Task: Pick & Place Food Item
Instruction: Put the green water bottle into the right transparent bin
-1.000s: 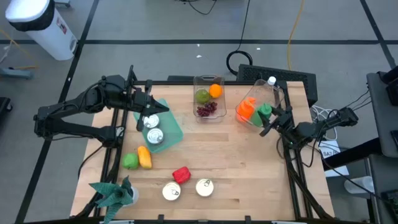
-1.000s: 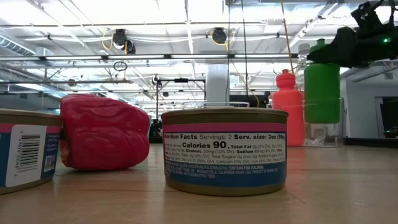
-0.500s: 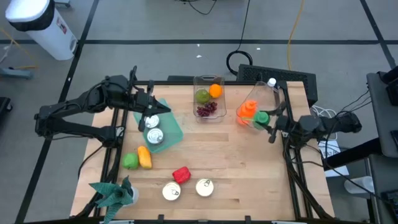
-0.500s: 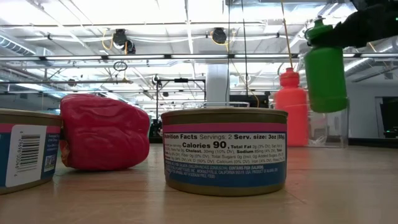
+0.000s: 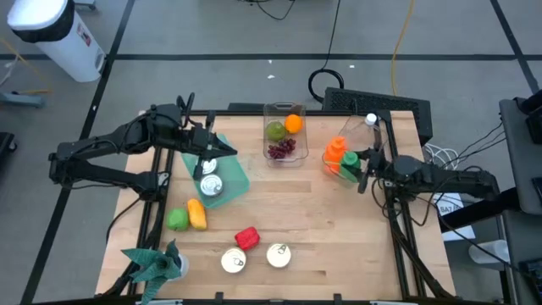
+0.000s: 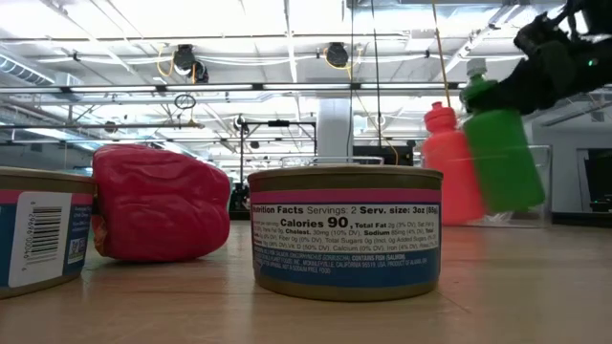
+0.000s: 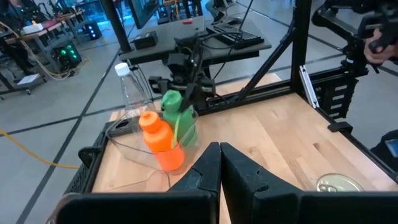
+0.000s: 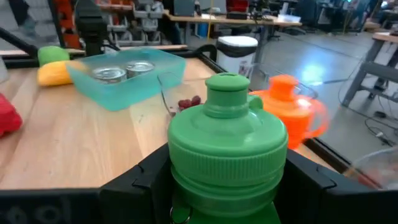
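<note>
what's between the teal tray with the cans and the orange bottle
In the high view, the clear rectangular container of fruit stands between the teal plastic tray and the orange plastic bottle; otherwise bare wooden table.

Centre of low view, tin can (image 6: pixel 345 232) label: "Nutrition Facts" (first letters cut off), "Servings: 2 Serv. size: 3oz (85g)", "Calories 90", "Total Fat 2g". Finer print below too small to read. Lower left edge of low view, second can (image 6: pixel 38 237): barcode, digits not legible. No readable text in high view or either wrist view.
</note>
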`<action>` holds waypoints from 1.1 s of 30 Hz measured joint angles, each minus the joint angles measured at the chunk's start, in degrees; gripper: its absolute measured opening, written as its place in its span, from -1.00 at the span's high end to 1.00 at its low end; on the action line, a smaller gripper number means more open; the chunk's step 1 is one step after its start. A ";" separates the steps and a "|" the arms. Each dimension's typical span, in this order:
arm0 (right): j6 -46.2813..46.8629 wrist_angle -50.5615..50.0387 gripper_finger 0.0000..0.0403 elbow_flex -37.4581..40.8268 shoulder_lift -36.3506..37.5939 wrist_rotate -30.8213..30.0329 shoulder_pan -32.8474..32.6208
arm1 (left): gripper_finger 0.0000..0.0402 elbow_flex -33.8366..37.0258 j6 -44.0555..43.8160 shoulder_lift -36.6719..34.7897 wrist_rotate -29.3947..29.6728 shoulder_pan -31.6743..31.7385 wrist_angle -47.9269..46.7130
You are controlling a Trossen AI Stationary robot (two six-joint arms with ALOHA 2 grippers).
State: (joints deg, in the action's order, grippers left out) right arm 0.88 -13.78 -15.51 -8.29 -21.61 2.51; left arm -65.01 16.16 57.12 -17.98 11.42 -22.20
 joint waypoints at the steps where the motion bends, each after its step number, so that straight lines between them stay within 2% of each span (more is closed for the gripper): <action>1: -0.20 1.84 0.02 1.09 0.00 1.11 1.00 | 0.91 0.00 -0.03 0.02 0.00 0.00 0.00; 6: -0.69 9.12 0.02 4.82 0.00 3.93 4.71 | 0.91 0.00 -0.38 -0.66 0.00 0.00 -0.04; 10: -1.01 10.39 0.02 6.80 0.00 5.45 6.62 | 0.91 0.00 -0.39 -0.53 0.02 0.00 -0.33; 19: 0.64 16.15 0.01 10.58 -0.04 6.78 7.82 | 0.91 0.00 -0.20 -0.57 0.01 0.00 -0.31; 27: 2.77 18.66 -0.40 11.14 -0.01 2.31 7.82 | 0.91 0.00 -0.25 -0.57 0.02 0.00 -0.61; 33: 2.38 19.95 -0.53 10.28 -0.02 2.24 7.82 | 0.91 0.00 -0.33 -0.57 0.00 0.00 -1.35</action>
State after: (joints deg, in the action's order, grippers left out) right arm 3.26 6.17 -5.22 -8.32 -19.38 10.33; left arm -65.01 15.84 56.55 -17.98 11.42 -23.55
